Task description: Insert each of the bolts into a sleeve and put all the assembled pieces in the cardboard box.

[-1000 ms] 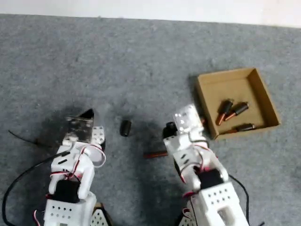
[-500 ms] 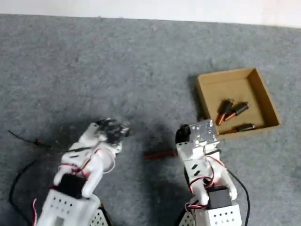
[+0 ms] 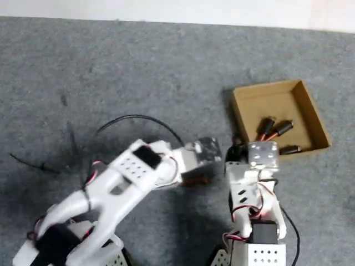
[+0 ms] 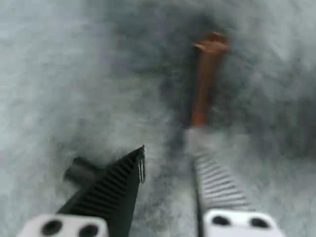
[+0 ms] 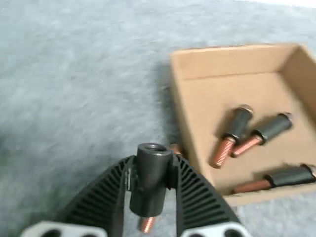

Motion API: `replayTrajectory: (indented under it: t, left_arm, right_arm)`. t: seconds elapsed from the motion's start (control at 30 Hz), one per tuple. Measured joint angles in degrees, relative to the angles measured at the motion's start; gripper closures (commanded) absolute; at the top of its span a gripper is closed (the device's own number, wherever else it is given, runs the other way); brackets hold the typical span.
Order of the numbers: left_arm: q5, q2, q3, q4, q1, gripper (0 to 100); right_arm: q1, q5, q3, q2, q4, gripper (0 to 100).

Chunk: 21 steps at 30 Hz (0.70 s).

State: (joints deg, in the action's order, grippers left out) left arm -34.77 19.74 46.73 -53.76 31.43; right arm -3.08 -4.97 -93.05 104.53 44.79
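Three assembled pieces lie in the cardboard box, toward the right edge of the table. My right gripper is clamped on a black sleeve just off the box's near left corner, with a loose bolt lying on the table underneath. My left gripper is partly open, with a loose bolt lying mid-table just past my fingertips.

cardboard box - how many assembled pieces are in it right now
3. One assembled piece and a second lie side by side mid-box; a third lies along the lower wall of the cardboard box in the high view. Most of its floor shows, so none seems hidden.
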Motion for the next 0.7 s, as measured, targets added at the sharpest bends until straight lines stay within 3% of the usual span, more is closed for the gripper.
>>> replayTrajectory:
  t: [0.17, 0.7]
  left_arm:
    - [-4.4, -5.89, -3.87, -1.67, 1.32, 79]
    - [-4.75, -26.2, -17.76, 2.2, 5.89, 80]
  right_arm:
    - [3.43, 0.62, 0.0, 0.0, -0.09, 99.4]
    - [4.48, 0.79, -0.09, -0.09, 0.0, 99.4]
